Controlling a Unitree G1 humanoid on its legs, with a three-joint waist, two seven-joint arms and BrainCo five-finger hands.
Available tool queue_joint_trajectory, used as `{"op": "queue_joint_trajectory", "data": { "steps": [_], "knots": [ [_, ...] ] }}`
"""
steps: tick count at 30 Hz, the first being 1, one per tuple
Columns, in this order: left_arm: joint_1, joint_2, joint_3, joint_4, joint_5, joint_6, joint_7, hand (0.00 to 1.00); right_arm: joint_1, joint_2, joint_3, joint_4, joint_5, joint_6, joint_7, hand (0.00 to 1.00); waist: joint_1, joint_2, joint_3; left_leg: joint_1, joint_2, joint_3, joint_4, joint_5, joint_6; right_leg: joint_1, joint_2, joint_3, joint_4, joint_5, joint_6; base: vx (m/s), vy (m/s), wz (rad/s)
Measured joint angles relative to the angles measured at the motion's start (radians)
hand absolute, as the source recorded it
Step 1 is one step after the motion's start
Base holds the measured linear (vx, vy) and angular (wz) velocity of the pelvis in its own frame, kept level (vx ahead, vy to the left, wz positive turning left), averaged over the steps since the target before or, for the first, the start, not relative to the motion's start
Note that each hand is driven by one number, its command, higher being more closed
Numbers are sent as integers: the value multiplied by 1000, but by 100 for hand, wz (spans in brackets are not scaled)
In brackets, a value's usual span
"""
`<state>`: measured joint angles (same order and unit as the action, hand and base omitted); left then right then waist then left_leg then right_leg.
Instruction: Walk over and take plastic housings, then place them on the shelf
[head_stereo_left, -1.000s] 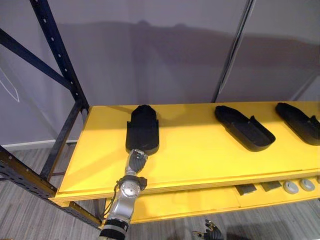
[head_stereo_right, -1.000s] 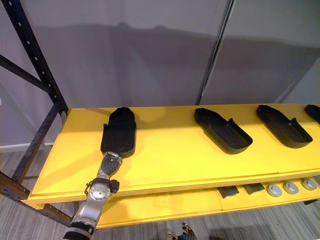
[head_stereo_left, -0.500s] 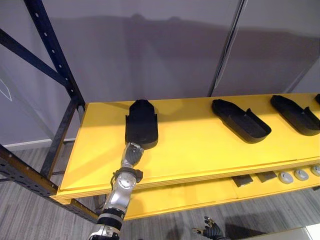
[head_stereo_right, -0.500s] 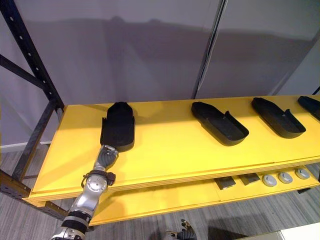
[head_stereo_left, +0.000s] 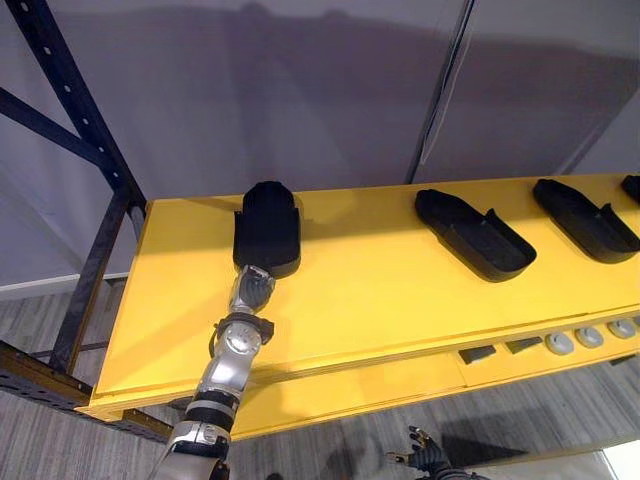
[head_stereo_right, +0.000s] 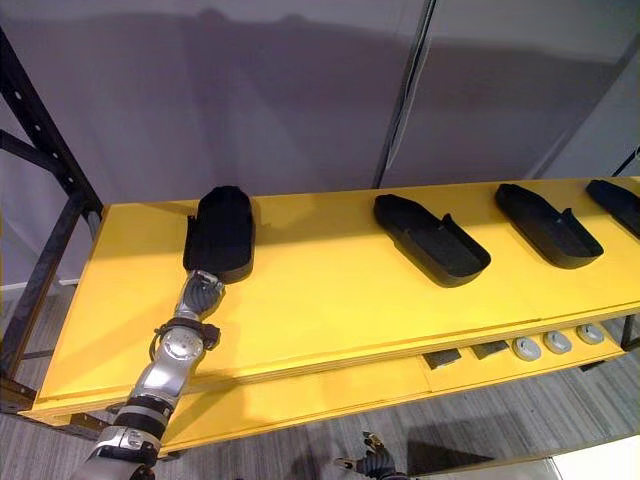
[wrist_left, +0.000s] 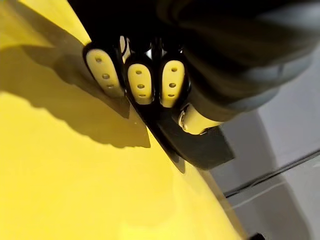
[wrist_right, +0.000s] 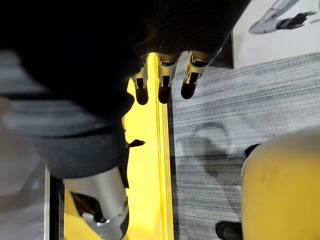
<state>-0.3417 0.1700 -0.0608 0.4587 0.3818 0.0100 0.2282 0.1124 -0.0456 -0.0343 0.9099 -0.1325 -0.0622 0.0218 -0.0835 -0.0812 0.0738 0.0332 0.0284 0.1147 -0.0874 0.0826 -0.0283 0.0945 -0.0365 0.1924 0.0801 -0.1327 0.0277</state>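
On the yellow shelf (head_stereo_left: 380, 300), at its left end, the fingers (wrist_left: 141, 84) of my left hand (head_stereo_left: 252, 290) grasp the black plastic housing (head_stereo_left: 268, 225) by its near rim.

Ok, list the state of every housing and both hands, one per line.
left housing, resting on the yellow shelf, near end in the left hand.
middle housing, lying free on the shelf, hollow side up.
right housing, lying free on the shelf, hollow side up.
left hand, fingers closed on the left housing's near end.
right hand, hanging low below the shelf, fingers relaxed, holding nothing.
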Motion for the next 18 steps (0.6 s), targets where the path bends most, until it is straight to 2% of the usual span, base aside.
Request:
{"op": "queue_joint_trajectory", "data": {
  "steps": [5, 7, 12, 14, 17, 18],
  "knots": [
    [165, -30, -29, -338, -55, -19, 1, 100, 3, -2, -1, -14, 0, -2, 0, 0, 8, 1, 18, 4, 0, 11, 0, 0, 0, -3, 0, 15, 7, 0, 1, -40, 9, -7],
    [224, -43, -49, -538, -79, -62, 2, 100, 6, -9, -2, -14, 0, -2, 0, 0, 25, 2, 18, -4, 0, 9, 1, 0, 1, -5, 0, 14, 11, 1, 1, 0, 0, 0],
    [318, -46, -37, -858, -136, -144, 6, 100, 32, -21, -3, -29, 0, -1, -1, 0, 59, 5, 18, -11, 6, -10, 44, -28, 5, 15, -1, 14, 20, 1, 1, -13, 4, 12],
    [415, -66, 23, -998, -195, -203, 15, 100, 54, -20, -5, -60, 0, -1, -3, 0, 74, 13, 16, -7, 6, -20, 41, -41, 10, 28, -2, 6, 20, 1, 1, -50, 5, 12],
    [496, -107, 151, -1043, -253, -242, 45, 100, 62, -18, -5, -69, 0, -1, -4, 0, 84, 25, 11, -3, 8, -38, 36, -39, 12, 33, 1, -16, 30, 1, 1, -49, -1, 21],
    [535, -128, 219, -1041, -296, -245, 63, 100, 69, -15, -5, -75, 0, 0, -5, 0, 100, 32, 7, -1, 10, -42, 36, -39, 12, 33, 4, -19, 37, 1, 1, -47, -2, 11]
  ]
}}
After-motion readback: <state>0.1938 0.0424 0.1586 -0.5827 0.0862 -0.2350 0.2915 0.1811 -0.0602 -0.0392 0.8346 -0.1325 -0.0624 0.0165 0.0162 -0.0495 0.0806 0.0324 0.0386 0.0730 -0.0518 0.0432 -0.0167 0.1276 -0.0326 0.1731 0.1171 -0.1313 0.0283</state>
